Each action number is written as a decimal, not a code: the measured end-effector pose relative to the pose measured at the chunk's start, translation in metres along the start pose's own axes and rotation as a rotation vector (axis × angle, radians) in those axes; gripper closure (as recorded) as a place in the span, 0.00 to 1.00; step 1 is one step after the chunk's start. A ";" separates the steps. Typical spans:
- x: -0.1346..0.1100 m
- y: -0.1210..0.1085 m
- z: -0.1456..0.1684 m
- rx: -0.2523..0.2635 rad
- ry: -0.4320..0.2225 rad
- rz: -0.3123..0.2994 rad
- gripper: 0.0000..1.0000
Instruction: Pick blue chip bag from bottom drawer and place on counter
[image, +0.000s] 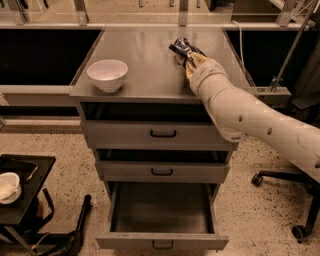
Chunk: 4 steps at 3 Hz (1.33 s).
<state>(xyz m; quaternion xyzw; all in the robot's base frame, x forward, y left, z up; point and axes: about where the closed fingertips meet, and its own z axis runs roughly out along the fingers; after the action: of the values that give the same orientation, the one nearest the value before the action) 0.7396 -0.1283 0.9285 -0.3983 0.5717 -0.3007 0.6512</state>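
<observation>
The blue chip bag (181, 47) is crumpled dark-blue foil, at the back right of the counter (145, 55), low over or touching its surface. My gripper (187, 56) is at the end of the white arm that reaches in from the right. It is opening at the bag's near end, and the wrist hides most of it. The bottom drawer (162, 242) is pulled wide open below, and its inside shows nothing in it.
A white bowl (107, 74) stands on the counter's front left. The two upper drawers (162, 133) are slightly ajar. A black side table (22, 200) with a white dish (7, 186) stands at the lower left. An office chair base (300, 230) is at the lower right.
</observation>
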 end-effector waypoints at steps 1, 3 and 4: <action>0.000 0.000 0.000 0.000 0.000 0.000 0.58; 0.000 0.000 0.000 0.000 0.000 0.000 0.11; 0.000 0.000 0.000 0.000 0.000 0.000 0.00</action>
<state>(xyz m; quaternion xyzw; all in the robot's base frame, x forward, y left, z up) 0.7396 -0.1282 0.9286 -0.3983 0.5717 -0.3006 0.6512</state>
